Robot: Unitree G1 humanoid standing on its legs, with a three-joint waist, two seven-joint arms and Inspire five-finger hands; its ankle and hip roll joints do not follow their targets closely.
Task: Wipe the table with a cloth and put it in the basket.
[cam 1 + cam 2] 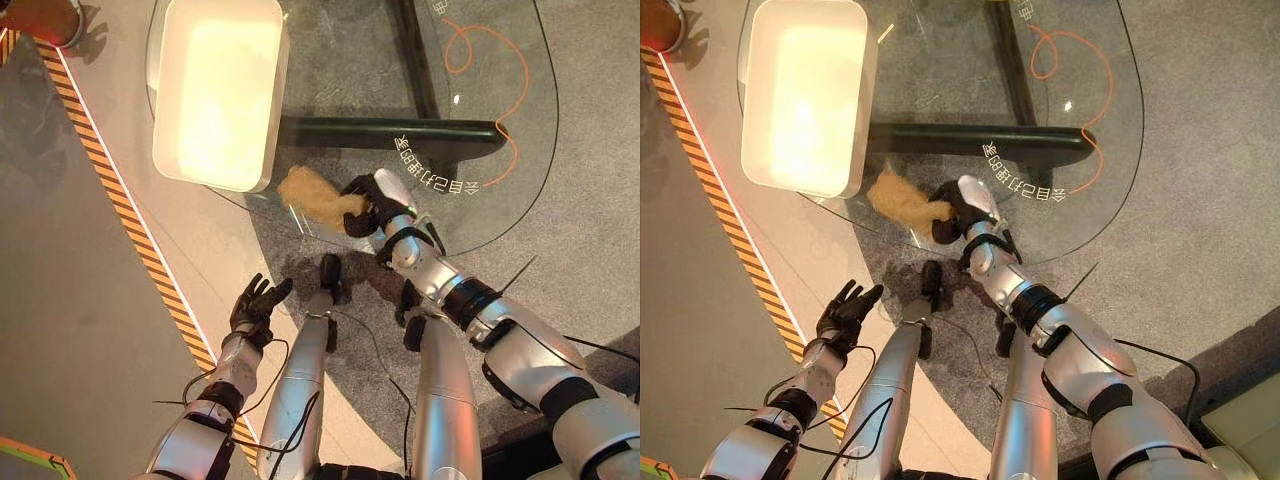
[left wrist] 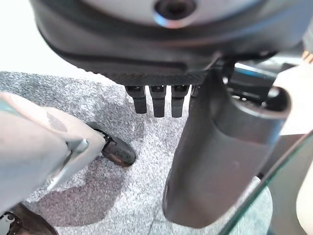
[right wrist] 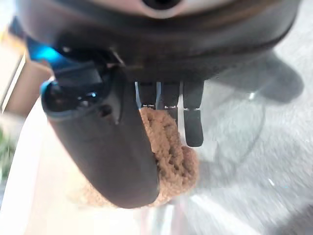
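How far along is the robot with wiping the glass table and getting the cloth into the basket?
Mid-wipe, by the look of it. The right hand has its fingers and thumb closed on the tan cloth, which lies on the glass table near its front edge. The white basket sits on the table beyond the cloth, with no cloth in it. The left hand hangs open off the table. Dropping the cloth into the basket is left.

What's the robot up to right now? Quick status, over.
Right hand gripping tan cloth on glass table. Left hand open, idle. White basket beside cloth, path clear.
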